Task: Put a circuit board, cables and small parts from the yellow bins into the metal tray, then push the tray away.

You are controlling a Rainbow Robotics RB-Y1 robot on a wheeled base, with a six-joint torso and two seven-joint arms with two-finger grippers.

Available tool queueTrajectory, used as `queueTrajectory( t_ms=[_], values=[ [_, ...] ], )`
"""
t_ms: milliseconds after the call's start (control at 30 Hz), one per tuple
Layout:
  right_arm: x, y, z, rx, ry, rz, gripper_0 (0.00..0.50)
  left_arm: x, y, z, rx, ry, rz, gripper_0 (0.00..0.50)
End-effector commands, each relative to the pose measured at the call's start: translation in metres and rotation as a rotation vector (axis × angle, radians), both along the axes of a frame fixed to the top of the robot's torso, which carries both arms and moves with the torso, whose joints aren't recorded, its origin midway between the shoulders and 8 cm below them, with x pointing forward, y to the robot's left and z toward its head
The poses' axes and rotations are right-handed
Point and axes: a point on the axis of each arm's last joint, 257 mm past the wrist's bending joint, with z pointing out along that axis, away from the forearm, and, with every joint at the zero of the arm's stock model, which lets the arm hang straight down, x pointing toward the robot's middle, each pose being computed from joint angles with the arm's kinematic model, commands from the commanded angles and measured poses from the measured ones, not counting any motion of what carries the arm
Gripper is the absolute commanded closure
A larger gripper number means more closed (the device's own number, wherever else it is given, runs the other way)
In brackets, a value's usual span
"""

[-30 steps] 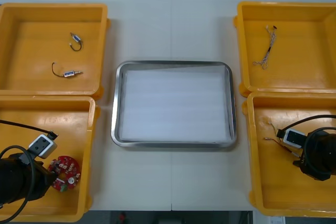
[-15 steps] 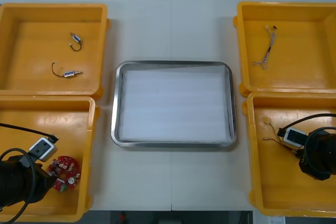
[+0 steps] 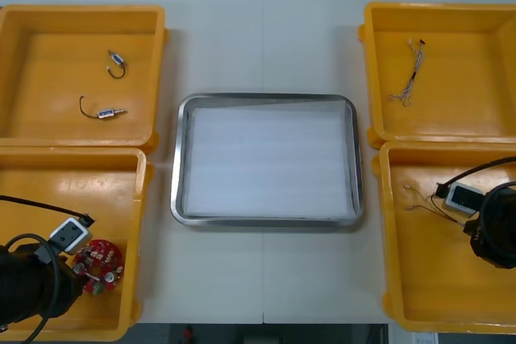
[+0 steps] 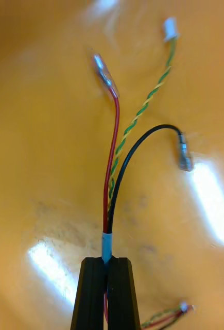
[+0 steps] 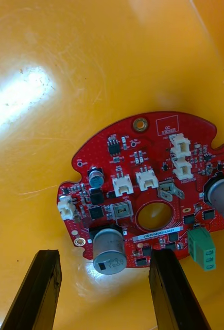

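1. Circuit board (image 3: 98,266), round and red, lies flat on the floor of the near left yellow bin (image 3: 137,199).
2. Left hand (image 5: 104,258) hangs over that board with its fingers spread apart. In the left wrist view the board's edge sits between the two fingertips, ungripped.
3. Right hand (image 4: 106,264) is over the near right yellow bin (image 3: 395,279), its fingers pinched on a cable bundle (image 4: 110,170). Red, black and twisted yellow-green wires fan out from the fingertips above the bin floor.
4. Metal tray (image 3: 266,101), white inside, sits mid-surface (image 3: 266,38) between the bins.
5. Far left bin (image 3: 81,10) holds small metal parts (image 3: 105,112). Far right bin (image 3: 439,7) holds a thin cable (image 3: 409,76).
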Motion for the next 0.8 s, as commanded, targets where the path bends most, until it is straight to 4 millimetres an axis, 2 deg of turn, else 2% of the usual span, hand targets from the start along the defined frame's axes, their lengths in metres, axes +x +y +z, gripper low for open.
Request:
queueTrajectory(
  t_ms=[33,367,667,800],
  values=[
    [0.006,-0.007,0.044,0.026,-0.037,-0.023,0.5,-0.005,-0.001,0.002,0.022,0.002,-0.037,0.0],
    [-0.014,-0.002,0.091,0.099,0.003,-0.042,0.5,0.003,-0.001,0.007,0.029,-0.038,-0.044,0.0],
    [-0.029,0.001,0.12,0.17,0.064,-0.1,0.5,0.003,0.001,0.005,0.027,-0.032,-0.033,0.0],
    [-0.028,0.006,0.133,0.192,0.088,-0.174,0.5,0.0,0.0,0.003,0.023,-0.026,-0.032,0.045]
  ],
)
